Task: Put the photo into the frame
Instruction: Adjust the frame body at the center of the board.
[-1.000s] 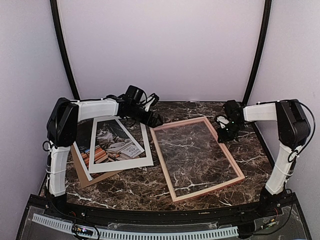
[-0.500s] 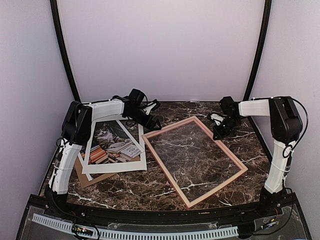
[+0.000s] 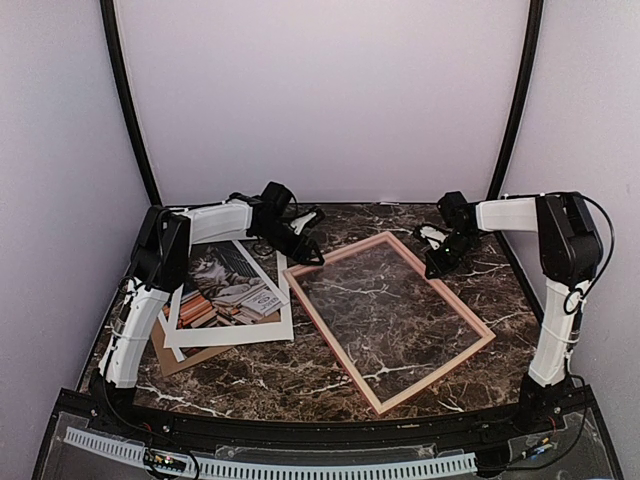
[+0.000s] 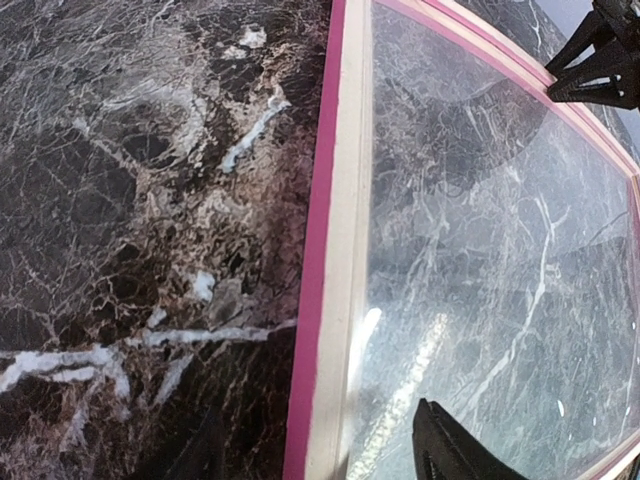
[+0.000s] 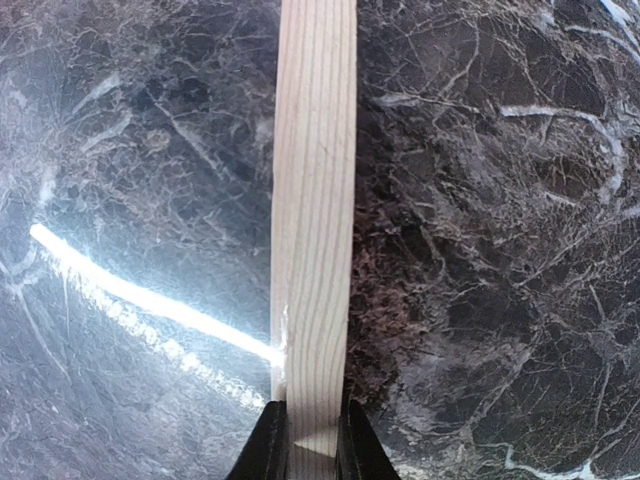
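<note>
The frame (image 3: 435,376), pink-faced with pale wood sides and a clear pane, lies at an angle on the marble table. My right gripper (image 3: 440,262) is shut on its far right rail; the right wrist view shows the fingers (image 5: 268,445) pinching the pale wood of the frame (image 5: 315,200). My left gripper (image 3: 308,252) hovers at the frame's far left corner. Its jaws stand open astride the rail of the frame (image 4: 340,250), one fingertip (image 4: 450,455) over the pane. The photo (image 3: 222,285), a grey cat with books, lies to the left under a white mat (image 3: 240,328).
A brown backing board (image 3: 185,358) sticks out beneath the mat at the near left. Two black curved poles (image 3: 128,100) rise along the purple walls at the back. The table's near edge meets a black rail (image 3: 300,432).
The frame has swung and slid left, its far corner now close to the mat, with the right gripper still on its rail. The left gripper has come down over that corner, its jaws narrowing.
</note>
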{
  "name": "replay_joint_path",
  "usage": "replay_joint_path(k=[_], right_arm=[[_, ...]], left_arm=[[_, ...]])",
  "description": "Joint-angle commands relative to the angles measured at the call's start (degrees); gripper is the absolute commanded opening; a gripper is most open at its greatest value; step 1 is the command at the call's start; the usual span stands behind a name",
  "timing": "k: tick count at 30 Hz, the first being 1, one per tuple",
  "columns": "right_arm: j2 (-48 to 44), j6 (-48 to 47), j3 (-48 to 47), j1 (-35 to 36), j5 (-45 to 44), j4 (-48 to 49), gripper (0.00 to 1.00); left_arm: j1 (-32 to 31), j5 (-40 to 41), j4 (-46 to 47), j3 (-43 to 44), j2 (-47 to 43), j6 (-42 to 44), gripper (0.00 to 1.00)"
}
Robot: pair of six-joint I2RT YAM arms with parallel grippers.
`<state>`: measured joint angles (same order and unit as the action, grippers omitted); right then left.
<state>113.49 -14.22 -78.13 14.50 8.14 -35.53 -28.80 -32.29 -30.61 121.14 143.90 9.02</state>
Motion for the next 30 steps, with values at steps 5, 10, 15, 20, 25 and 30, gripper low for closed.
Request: replay_joint_path(k=[5, 10, 15, 20, 25, 30], right_arm=[[-0.17, 0.05, 0.98, -0.02, -0.91, 1.36, 0.15], [-0.38, 0.38, 1.26, -0.02, -1.75, 1.4, 0.15], [-0.45, 0.66, 1.81, 0.0, -2.46, 1.59, 0.16], [-0.59, 0.71, 2.25, -0.05, -2.99, 1.69, 0.16], [-0.32, 0.76, 2.23, -0.03, -3.16, 1.69, 0.16], [-0.05, 0.74, 2.26, -0.02, -3.56, 1.58, 0.16]], left_arm=[[-0.21, 2.36, -3.72, 0.8, 0.25, 1.13, 0.53], [-0.21, 3.39, -4.07, 0.53, 0.25, 1.47, 0.42], [-0.14, 1.89, -3.77, 0.5, 0.25, 0.71, 0.29], [0.85, -1.34, -3.33, 0.67, 0.22, -1.36, 0.18], [2.31, -4.25, -2.74, 0.75, 0.16, -3.48, 0.06], [3.52, -5.06, -2.37, 0.67, 0.16, -5.02, 0.0]])
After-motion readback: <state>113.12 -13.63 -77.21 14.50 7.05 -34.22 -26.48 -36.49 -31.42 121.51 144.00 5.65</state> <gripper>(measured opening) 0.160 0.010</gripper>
